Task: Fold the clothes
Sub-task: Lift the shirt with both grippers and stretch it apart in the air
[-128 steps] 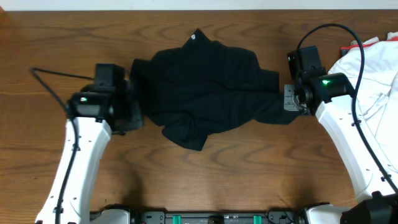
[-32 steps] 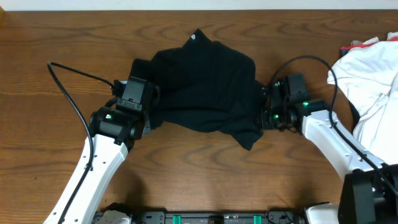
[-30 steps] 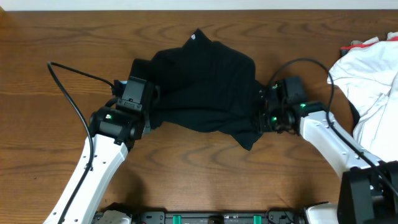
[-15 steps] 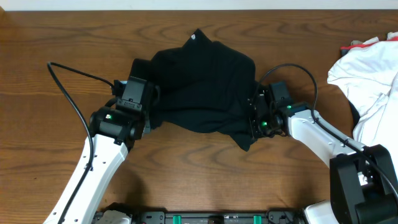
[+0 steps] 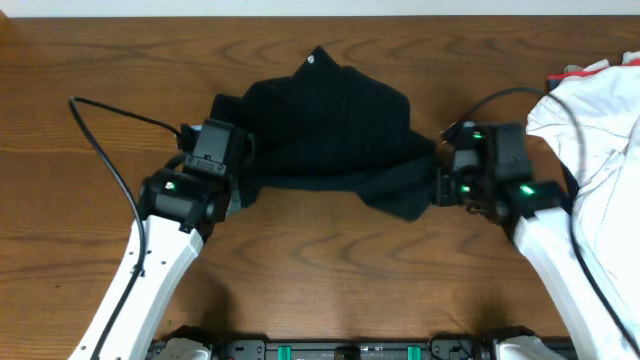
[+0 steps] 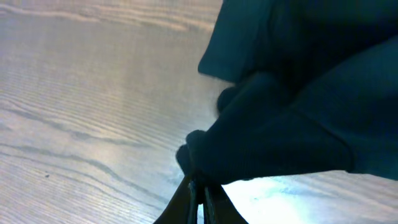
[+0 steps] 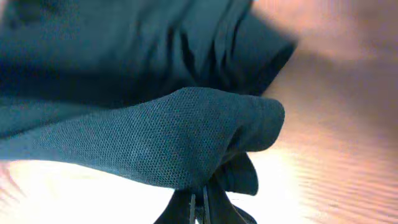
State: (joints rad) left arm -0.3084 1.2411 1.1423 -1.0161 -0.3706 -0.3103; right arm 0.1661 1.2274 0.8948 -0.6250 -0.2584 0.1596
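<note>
Black shirt is pinched at both sides by left gripper and right gripper, each clamped on fabric. Edges are best lifted together, evenly tensioned.

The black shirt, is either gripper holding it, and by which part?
Both. The left gripper is shut on bunched fabric at the left edge of the black shirt; the right gripper pinches a fold at its right edge.

wooden table | white cloth heap at right edge | red item beside it
</note>
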